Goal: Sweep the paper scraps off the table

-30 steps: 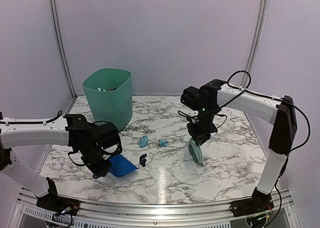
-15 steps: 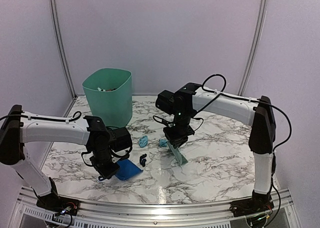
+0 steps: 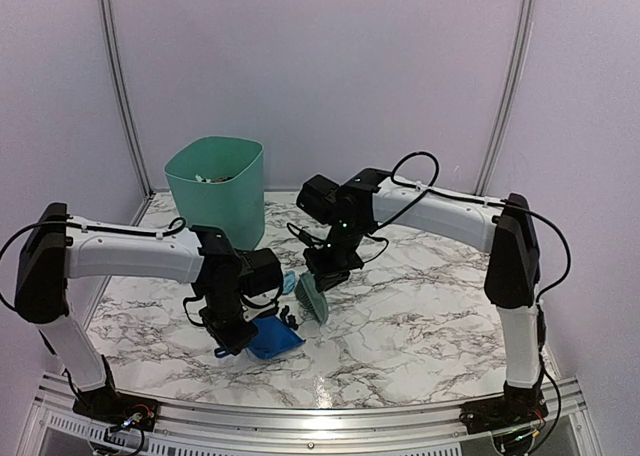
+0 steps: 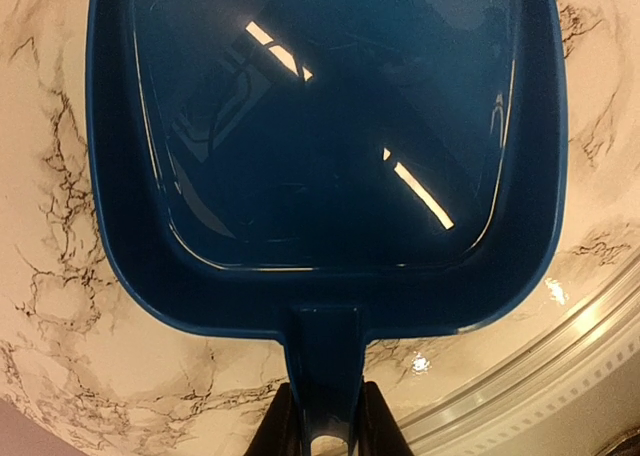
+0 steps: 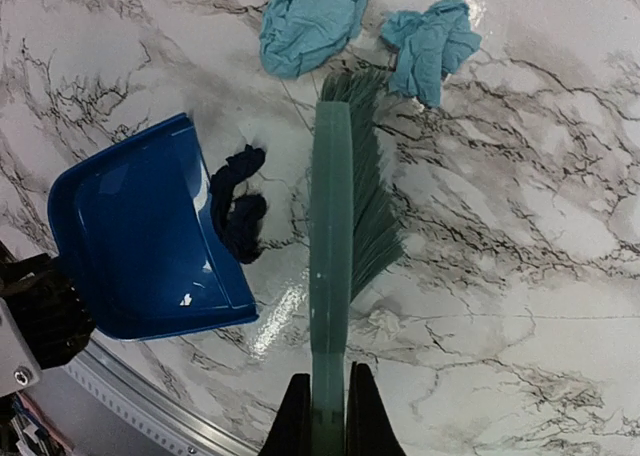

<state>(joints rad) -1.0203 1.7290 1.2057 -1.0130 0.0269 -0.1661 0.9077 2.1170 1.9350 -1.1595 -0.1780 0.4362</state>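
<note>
My left gripper [image 4: 325, 428] is shut on the handle of the blue dustpan [image 4: 330, 126], which lies flat on the marble table [image 3: 420, 316]; its pan looks empty in the left wrist view. My right gripper [image 5: 328, 416] is shut on the handle of the mint-green hand brush [image 5: 330, 266], bristles down on the table. A dark paper wad [image 5: 238, 201] lies at the dustpan's [image 5: 140, 236] open lip, left of the brush. Two light blue wads [image 5: 305, 21] [image 5: 432, 41] lie just beyond the brush tip. From above, the brush [image 3: 312, 298] stands close to the right of the dustpan [image 3: 272, 338].
A green waste bin [image 3: 218, 191] with scraps inside stands at the back left of the table. The metal rail [image 3: 320, 416] runs along the near edge, close in front of the dustpan. Purple walls enclose the table.
My right arm has swept the brush leftward across the table to the dustpan. My left arm has slid the dustpan to the right, up to the dark wad.
</note>
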